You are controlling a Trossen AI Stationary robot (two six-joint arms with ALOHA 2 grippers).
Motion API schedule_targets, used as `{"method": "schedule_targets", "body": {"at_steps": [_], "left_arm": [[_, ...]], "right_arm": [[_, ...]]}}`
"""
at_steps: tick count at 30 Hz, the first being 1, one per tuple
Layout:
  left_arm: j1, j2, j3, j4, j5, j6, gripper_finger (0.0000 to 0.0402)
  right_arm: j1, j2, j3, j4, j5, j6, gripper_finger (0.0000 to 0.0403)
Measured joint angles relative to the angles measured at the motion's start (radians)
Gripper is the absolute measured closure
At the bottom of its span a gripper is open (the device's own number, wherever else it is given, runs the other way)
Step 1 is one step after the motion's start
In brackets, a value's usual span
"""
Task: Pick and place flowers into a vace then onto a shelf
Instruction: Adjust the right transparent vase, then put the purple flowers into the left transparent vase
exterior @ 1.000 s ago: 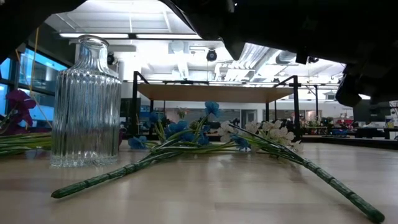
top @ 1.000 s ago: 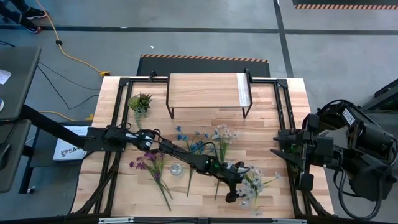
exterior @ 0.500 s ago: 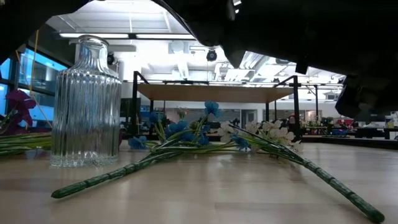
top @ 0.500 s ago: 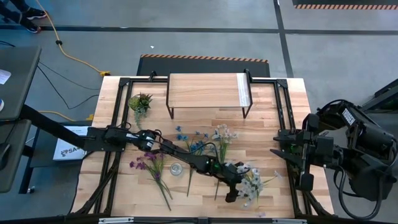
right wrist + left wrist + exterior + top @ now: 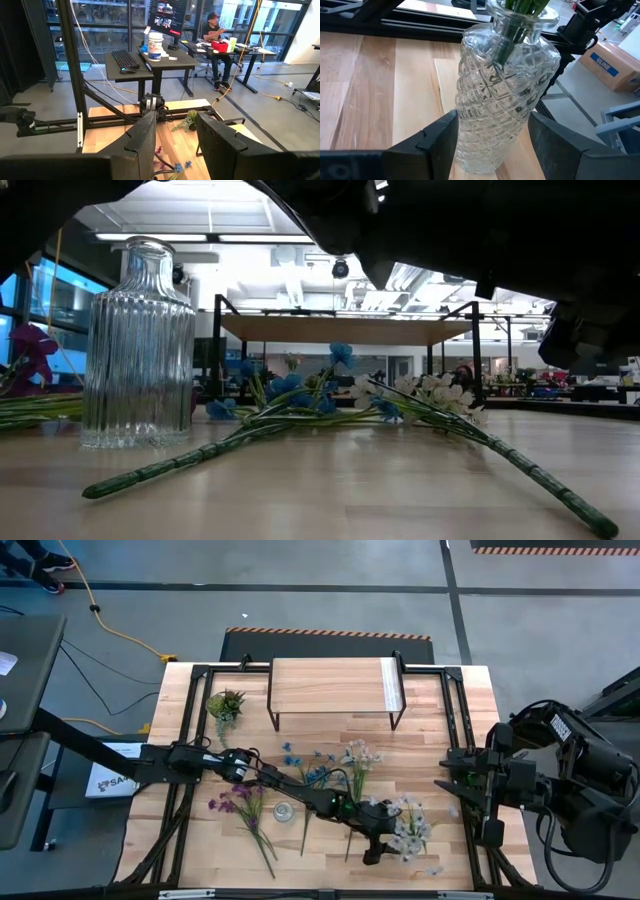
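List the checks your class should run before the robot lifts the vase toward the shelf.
1. Vase sits inside the left tool: ok.
2. White flowers are in the vase: ok.
3. Hold on the vase is firm: cannot tell.
4. Shelf top is free: ok.
5. Right tool waits at the table's right edge, out of the way: ok.
6. All flowers are in a vase: not ok; blue flowers and purple flowers lie on the table.

The left arm reaches across the table (image 5: 440, 755) to the white flowers (image 5: 410, 825). The right arm waits at the table's right edge. The shelf (image 5: 335, 687) stands at the far side.
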Motion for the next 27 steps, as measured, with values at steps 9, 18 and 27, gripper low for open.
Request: {"method": "schedule_targets", "body": {"at_steps": [9, 18, 27], "left_arm": [[-0.002, -0.002, 0.001, -0.025, 0.0, 0.0, 0.0137], [-0.016, -0.002, 0.001, -0.081, -0.022, 0.0, 0.0144], [-0.02, -0.002, 0.001, -0.078, -0.026, 0.0, 0.0169]], "right_arm": [[0.0, 0.0, 0.0, 0.0, -0.001, -0.003, 0.0269], [0.0, 0.002, 0.0, 0.0, -0.024, 0.004, 0.0269], [0.0, 0.029, 0.0, 0.009, -0.022, 0.004, 0.0269]]}}
